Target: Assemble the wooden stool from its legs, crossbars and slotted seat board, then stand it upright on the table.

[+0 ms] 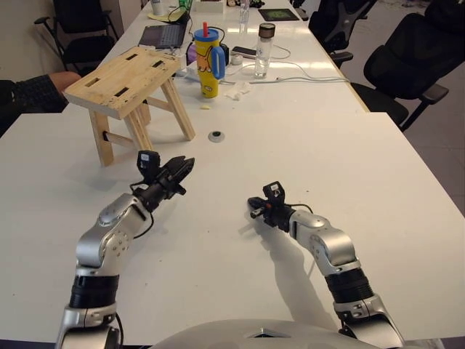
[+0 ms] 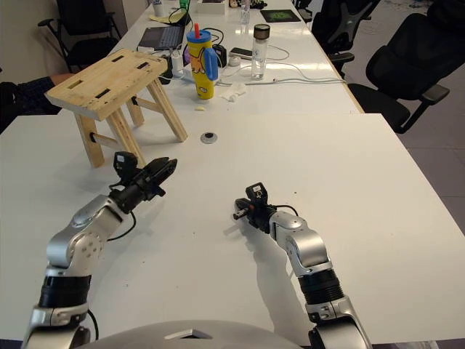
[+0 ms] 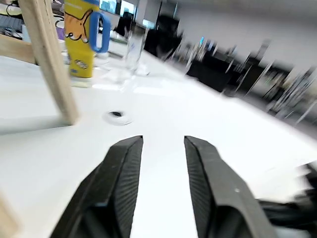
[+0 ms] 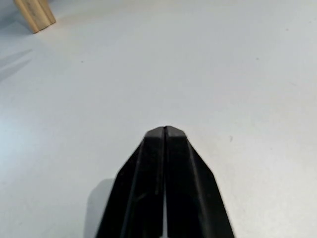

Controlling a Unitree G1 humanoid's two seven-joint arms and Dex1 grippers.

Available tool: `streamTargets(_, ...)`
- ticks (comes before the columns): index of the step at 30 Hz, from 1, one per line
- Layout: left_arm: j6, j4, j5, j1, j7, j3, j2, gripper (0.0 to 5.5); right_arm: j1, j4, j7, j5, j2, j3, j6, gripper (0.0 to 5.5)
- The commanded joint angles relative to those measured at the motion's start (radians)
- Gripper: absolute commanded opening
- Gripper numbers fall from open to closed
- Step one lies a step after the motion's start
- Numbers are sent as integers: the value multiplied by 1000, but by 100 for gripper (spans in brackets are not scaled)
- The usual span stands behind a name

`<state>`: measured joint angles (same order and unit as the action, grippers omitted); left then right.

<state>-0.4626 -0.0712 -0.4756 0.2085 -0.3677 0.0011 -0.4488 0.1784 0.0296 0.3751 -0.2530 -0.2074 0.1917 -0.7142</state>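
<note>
The wooden stool (image 1: 129,86) stands upright on its legs at the far left of the white table (image 1: 327,145), slotted seat board on top. One stool leg (image 3: 47,59) rises close ahead in the left wrist view. My left gripper (image 1: 185,168) hovers open and empty a little in front of the stool, its fingers (image 3: 124,173) apart over bare tabletop. My right gripper (image 1: 252,206) sits low over the table's middle, shut with its fingers (image 4: 165,148) pressed together on nothing. A stool leg foot (image 4: 34,14) appears far off in the right wrist view.
A yellow cup with a blue handle (image 1: 208,62), a clear bottle (image 1: 264,49), a laptop (image 1: 163,35) and cables crowd the far table. A round metal grommet (image 1: 216,136) lies behind the grippers. Office chairs (image 1: 407,58) stand to the right. A person's sleeve (image 1: 33,93) rests at the left edge.
</note>
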Motion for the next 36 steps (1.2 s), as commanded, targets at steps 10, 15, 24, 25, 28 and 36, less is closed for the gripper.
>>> streamTargets(10, 487, 1037, 682, 562, 307, -150, -441, 66, -52, -62, -17, 34, -12, 36, -86, 0)
streamTargets(15, 540, 1033, 630, 405, 274, -120, -271, 66, -47, -62, -11, 42, -17, 57, -87, 0)
streamTargets(24, 571, 859, 551, 322, 262, -11, -159, 66, -35, -95, -22, 43, -8, 38, -68, 0)
streamTargets(25, 568, 847, 559, 326, 287, 0, -161, 66, -35, -98, -21, 43, -6, 40, -67, 0)
streamTargets(28, 559, 811, 568, 324, 317, 19, -159, 66, -32, -102, -19, 45, -4, 45, -65, 0)
streamTargets(36, 547, 1344, 794, 823, 474, -109, -221, 66, 8, -125, 6, 48, -13, 66, -68, 0)
